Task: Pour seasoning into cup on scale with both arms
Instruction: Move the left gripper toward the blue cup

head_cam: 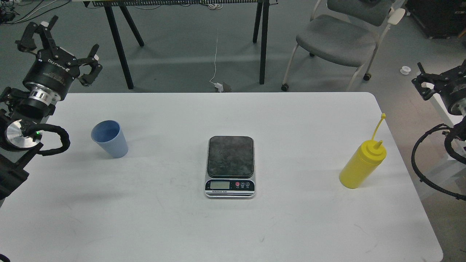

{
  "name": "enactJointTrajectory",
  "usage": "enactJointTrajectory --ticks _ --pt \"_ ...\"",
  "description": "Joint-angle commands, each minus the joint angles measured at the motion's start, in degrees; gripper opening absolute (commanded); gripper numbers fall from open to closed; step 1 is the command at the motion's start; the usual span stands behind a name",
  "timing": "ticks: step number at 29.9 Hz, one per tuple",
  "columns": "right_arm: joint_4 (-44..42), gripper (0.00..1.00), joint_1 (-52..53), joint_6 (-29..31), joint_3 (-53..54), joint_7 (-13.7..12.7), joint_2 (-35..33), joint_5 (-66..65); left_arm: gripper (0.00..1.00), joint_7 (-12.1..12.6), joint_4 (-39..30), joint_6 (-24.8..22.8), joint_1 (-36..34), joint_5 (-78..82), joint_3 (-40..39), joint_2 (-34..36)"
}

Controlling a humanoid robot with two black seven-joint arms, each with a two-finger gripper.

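Observation:
The light blue ribbed cup [109, 139] stands upright on the left of the white table [298, 225], not on the scale. In the table's middle lies the scale [230, 166], its dark platform bare. The yellow seasoning bottle [362, 165] stands at the right, its cap strap sticking up. My left gripper [72, 36] hangs open above the table's far left corner, behind and left of the cup. At the right edge of the view my right gripper [418, 77] is beyond the table's side, behind the bottle, its fingers spread with nothing in them.
Behind the table, a grey chair [338, 40] stands on the floor at the back right. Black legs [118, 47] of another table stand at the back left and centre. A white cable [216, 62] runs across the floor.

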Motion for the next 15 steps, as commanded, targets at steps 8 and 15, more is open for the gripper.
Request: enactJointTrajectory --ticks 8,15 --pt "0.17 1.00 0.07 0.00 0.00 0.03 0.35 0.01 1.00 -0.07 -1.66 0.00 -0.16 -0.07 0.38 2.37" --pt "1.05 1.00 -0.02 0.00 0.35 0.03 -0.35 0.01 0.99 0.46 -13.08 0.92 -0.33 8.25 1.52 10.37"
